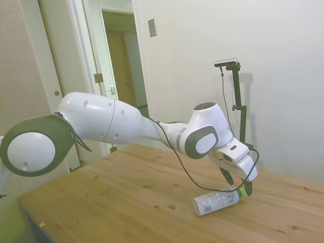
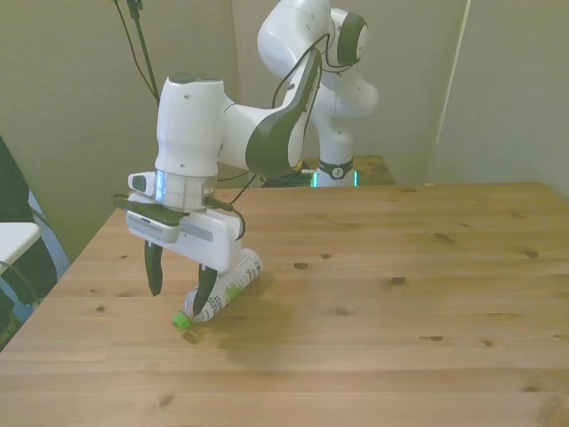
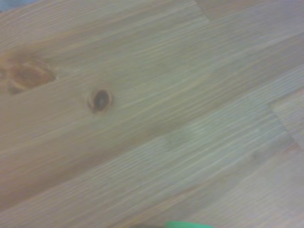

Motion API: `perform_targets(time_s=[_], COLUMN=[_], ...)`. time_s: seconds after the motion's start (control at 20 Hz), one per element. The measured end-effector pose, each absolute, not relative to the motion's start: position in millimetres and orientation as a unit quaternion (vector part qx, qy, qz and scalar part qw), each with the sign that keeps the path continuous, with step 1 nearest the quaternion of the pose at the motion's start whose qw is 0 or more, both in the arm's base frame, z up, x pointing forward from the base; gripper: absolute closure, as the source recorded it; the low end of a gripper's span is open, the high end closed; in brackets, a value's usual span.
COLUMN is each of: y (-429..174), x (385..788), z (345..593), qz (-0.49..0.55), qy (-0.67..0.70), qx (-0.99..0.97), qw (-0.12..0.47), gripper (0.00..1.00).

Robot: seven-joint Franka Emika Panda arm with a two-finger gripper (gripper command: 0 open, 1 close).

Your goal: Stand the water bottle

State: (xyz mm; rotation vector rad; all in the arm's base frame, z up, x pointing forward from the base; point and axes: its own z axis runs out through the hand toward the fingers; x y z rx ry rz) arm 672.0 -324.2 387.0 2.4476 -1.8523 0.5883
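In the lower left of the front view the water bottle [image 2: 224, 290] lies on its side on the counter [image 2: 400, 302], green cap [image 2: 181, 321] toward the camera. A clean lift likely needs a firm neck pinch before tipping upright. The gripper [image 2: 180, 286] fingers [image 2: 154, 269] are spread wide, straddling the cap end, holding nothing.

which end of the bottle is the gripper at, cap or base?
The cap end. The open gripper hangs by the green cap of the small clear plastic water bottle, lying on its side; its base points away toward the robot.
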Motion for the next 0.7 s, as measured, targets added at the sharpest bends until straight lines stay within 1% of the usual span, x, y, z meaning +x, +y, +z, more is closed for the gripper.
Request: perform_targets(time_s=[0.15,0.4,0.45,0.7], y=[-320,-320,-321,-323], x=[677,679,679,682], z=[374,362,361,354], qz=[0.182,0.176,0.175,0.165], qy=[-0.592,-0.593,-0.593,-0.594], qx=[0.785,0.786,0.786,0.787], qw=[0.010,0.013,0.014,0.019], gripper=[0.00,0.00,1.00,1.00])
